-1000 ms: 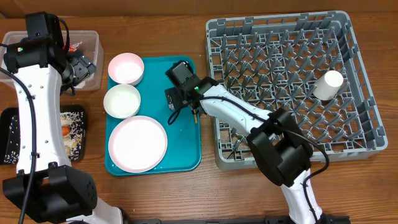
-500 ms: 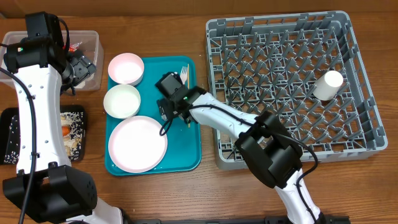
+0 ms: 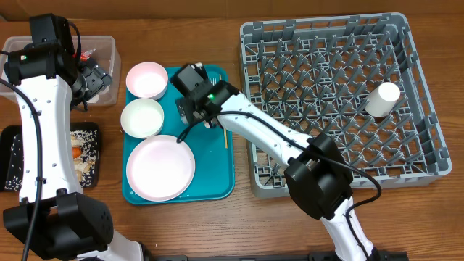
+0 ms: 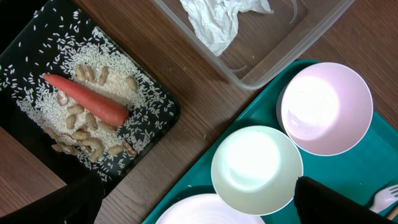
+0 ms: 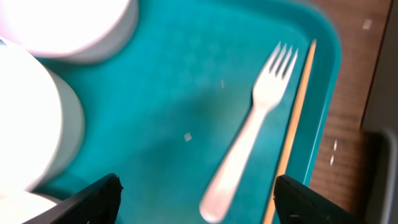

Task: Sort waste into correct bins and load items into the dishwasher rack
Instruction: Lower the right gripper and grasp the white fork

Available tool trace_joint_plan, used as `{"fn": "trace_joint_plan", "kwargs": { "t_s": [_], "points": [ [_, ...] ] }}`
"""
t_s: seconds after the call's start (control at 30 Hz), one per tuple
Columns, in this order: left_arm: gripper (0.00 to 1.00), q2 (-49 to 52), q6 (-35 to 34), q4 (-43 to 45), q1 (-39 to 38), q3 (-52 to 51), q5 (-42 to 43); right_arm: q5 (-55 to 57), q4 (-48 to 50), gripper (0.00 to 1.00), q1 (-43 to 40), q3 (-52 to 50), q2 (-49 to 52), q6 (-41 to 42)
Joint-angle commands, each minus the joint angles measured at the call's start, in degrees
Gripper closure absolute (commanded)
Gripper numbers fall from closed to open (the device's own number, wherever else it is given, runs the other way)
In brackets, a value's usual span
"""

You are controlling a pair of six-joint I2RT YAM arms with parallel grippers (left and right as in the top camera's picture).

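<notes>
Wooden table, flat teal plastic tray: white plastic fork lies by tray's right edge, beside thin wooden stick, long axes near parallel. Right gripper open, hovering above, fork's handle end under the gap. Left gripper open, farther off.

I see a teal tray lying flat on the wooden table, left of centre, its long sides running away from me. It has a raised rim and rounded corners. My left wrist view catches its far-left part and bare wood beside it. My right wrist view shows its floor and a corner, with wood beyond. A beige strip borders the table's far edge.
</notes>
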Motion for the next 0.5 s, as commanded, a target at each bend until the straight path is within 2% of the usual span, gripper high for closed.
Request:
{"fn": "trace_joint_plan", "kwargs": {
  "t_s": [0.0, 0.47],
  "points": [
    [0.0, 0.0, -1.1, 0.1, 0.1, 0.5, 0.2, 1.5, 0.7, 0.19, -0.2, 0.5, -1.0, 0.3],
    [0.0, 0.0, -1.1, 0.1, 0.1, 0.5, 0.2, 3.0, 8.1, 0.2, -3.9, -0.9, 5.5, 6.5]
  ]
}}
